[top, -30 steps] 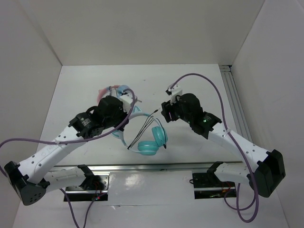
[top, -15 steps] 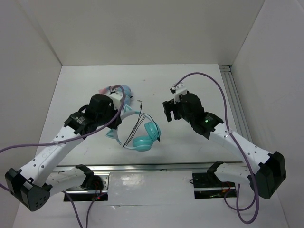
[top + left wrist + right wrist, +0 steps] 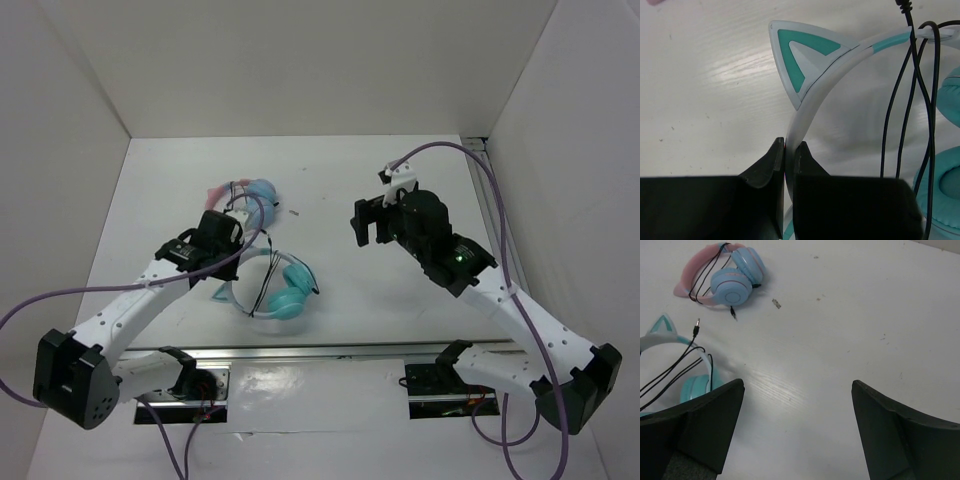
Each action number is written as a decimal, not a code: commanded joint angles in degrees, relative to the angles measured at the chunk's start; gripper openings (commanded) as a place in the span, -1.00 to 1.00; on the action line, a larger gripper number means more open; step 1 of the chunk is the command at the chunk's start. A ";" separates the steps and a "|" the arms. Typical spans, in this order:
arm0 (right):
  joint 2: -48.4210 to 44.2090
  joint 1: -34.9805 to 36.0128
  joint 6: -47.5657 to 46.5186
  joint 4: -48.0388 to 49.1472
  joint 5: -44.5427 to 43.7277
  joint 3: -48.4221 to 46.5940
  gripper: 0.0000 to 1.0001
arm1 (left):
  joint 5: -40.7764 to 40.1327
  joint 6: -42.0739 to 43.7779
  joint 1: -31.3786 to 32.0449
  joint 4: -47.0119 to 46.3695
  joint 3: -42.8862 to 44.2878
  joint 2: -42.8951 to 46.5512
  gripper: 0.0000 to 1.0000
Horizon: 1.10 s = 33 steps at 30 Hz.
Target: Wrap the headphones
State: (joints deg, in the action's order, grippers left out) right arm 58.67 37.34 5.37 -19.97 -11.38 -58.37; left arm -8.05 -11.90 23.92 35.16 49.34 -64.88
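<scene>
Teal headphones, cable across white band; left pincer gripping band, right pincer wide.

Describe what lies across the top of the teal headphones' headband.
Loops of thin black cable cross the headband near the ear cup. The left gripper pinches the band; the stretch between its fingers is hidden.

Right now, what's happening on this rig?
The left gripper is clamped on the white-and-teal headband of the teal cat-ear headphones, beside one cat ear. Their black cable lies in loose loops over the band, plug end free. The right gripper hangs open and empty over the table. The pink cat-ear headphones lie apart, farther back.
</scene>
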 commanded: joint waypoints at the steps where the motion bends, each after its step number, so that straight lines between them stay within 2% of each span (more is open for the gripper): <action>1: -2.07 -0.34 0.62 -0.25 2.24 -1.75 0.91 | 0.92 -0.05 -3.78 -4.57 0.40 -1.90 -1.00; 2: -2.07 -0.34 0.61 -0.25 2.93 -1.14 0.91 | 1.81 1.25 -6.49 -6.22 0.40 -1.91 -1.00; 8: -3.83 0.80 0.61 1.50 7.95 0.10 1.00 | 1.02 6.44 -12.65 -10.01 -0.83 -2.89 -1.00; 12: -4.45 1.33 0.61 2.83 10.23 1.24 1.00 | 4.80 12.15 -15.30 -15.11 -4.77 -2.00 -1.00; 17: -3.22 1.33 0.09 3.35 12.25 0.63 1.00 | 13.12 16.99 -16.01 -14.60 -4.25 -9.11 -1.00; 20: -3.22 1.86 0.08 3.35 12.78 0.62 1.00 | 13.33 18.14 -18.29 -13.80 -3.20 -10.61 -1.00; 24: -5.14 1.86 0.08 3.35 13.31 0.62 1.00 | 9.29 18.14 -18.91 -14.50 -4.34 -10.62 -1.00; 26: -5.15 2.38 0.08 3.35 13.31 1.15 1.00 | 3.79 16.22 -18.91 -14.50 -4.34 -10.62 -1.00; 28: -5.15 2.38 0.08 3.35 13.83 1.15 1.00 | 1.91 15.07 -19.44 -14.50 -4.34 -11.75 -0.99; 32: -5.15 2.91 0.08 2.83 13.84 0.62 1.00 | -1.25 14.37 -19.44 -14.50 -3.81 -12.90 -0.87; 33: -5.15 2.91 0.08 2.83 13.32 0.62 1.00 | -1.26 14.36 -19.44 -14.50 -3.81 -12.90 -0.77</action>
State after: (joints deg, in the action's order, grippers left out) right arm 54.65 39.55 5.69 -19.33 1.74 -57.36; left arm -4.84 3.64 4.95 21.80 44.16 -77.03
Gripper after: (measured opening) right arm 0.999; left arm 0.146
